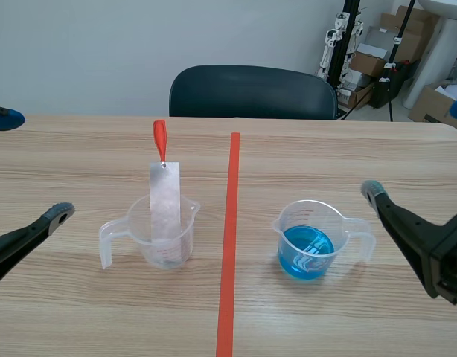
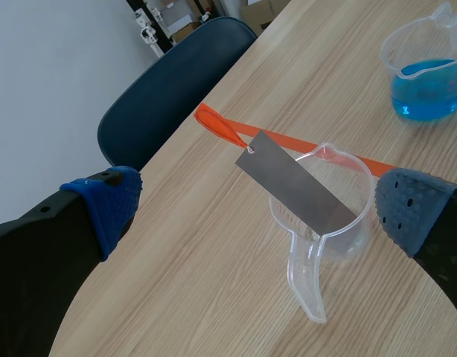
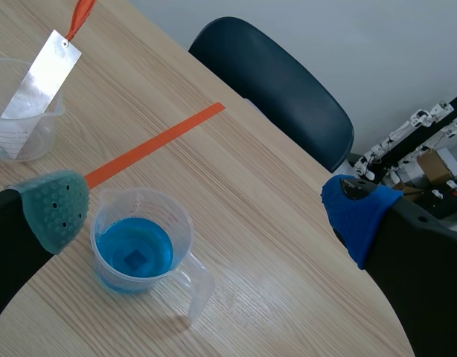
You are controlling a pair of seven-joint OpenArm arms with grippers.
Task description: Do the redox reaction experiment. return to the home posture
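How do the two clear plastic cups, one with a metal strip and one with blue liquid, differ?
The clear plastic cup on the left holds a leaning grey metal strip and no coloured liquid; the clear plastic cup on the right holds blue liquid and no strip. Their handles point opposite ways, outward. Both stand upright and are transparent.

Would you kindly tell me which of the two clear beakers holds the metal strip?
The beaker left of the tape line: the grey strip leans in it, while the other beaker holds only blue liquid.
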